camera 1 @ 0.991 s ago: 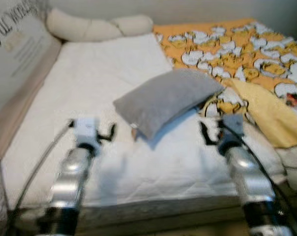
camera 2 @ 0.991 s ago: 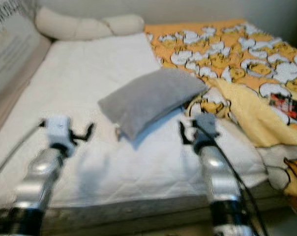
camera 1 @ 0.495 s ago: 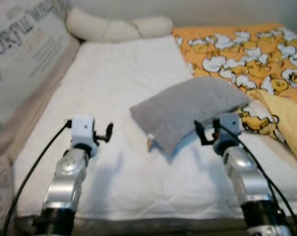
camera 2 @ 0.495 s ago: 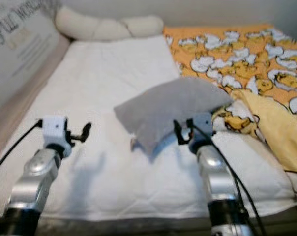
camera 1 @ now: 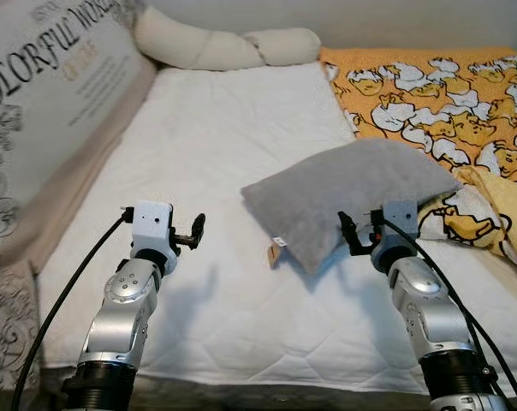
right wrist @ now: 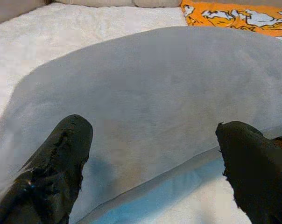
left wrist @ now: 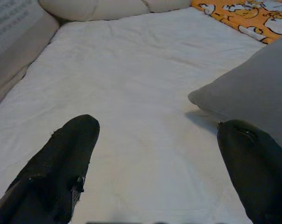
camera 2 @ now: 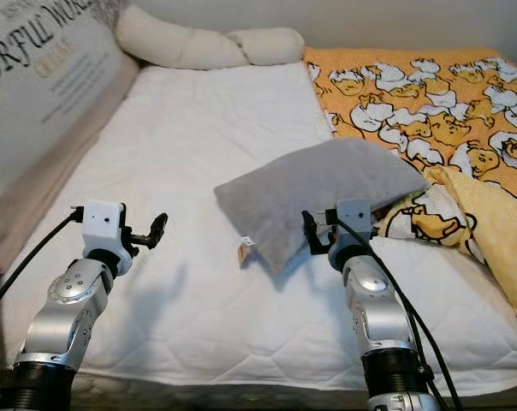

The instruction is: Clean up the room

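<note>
We hold right end effector (camera 2: 317, 229) wide open at gray pillow (camera 2: 318, 193) | left end effector (camera 1: 196, 232) open, empty, above bed (camera 1: 224, 145)

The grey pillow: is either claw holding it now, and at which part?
Nothing is held. The right claw is open, its fingers spread before the near edge of the pillow. The left claw is open over the white bed.
</note>
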Tool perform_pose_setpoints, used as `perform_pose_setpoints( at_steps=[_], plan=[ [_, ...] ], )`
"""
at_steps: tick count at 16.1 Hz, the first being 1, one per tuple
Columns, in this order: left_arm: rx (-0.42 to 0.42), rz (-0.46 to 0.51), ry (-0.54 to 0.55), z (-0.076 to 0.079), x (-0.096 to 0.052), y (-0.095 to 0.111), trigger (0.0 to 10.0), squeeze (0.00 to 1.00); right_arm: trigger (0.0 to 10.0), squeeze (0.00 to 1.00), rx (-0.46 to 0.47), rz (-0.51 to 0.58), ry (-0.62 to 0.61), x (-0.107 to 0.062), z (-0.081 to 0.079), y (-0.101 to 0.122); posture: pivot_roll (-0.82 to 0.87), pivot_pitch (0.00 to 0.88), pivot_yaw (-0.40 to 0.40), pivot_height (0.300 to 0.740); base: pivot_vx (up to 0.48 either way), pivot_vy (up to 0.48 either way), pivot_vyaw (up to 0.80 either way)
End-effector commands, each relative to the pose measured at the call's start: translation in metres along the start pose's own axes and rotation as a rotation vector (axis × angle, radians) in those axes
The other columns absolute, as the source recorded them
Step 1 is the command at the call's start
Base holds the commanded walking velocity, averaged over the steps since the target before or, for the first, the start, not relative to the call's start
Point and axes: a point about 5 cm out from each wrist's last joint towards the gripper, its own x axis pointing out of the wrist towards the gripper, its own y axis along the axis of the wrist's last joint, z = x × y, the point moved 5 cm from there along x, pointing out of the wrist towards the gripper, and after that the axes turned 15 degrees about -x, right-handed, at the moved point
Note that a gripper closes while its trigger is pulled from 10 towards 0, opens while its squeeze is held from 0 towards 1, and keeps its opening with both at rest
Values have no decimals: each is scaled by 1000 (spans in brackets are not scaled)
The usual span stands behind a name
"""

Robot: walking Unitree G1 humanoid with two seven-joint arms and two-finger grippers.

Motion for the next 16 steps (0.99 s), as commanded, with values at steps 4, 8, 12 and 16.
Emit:
perform_pose_setpoints(
  at_steps=[4,8,12,16],
  plan=[
    [99,-102,-182,12,-11,-10,10000,0,10000,1000,111,-15,-53,-3,15,-5,10,0,39,740,0,0,0],
    [123,-165,-379,19,-43,-15,10000,0,10000,1000,252,-107,-97,-12,29,-28,15,0,35,740,0,0,0],
    [118,-205,-453,14,-58,-18,10000,0,10000,1000,731,-39,-78,-6,30,-38,-16,0,73,740,0,0,0],
    [129,-213,-455,5,-51,-11,10000,0,10000,1000,804,33,-6,6,21,-28,-29,0,102,740,0,0,0]
  ],
)
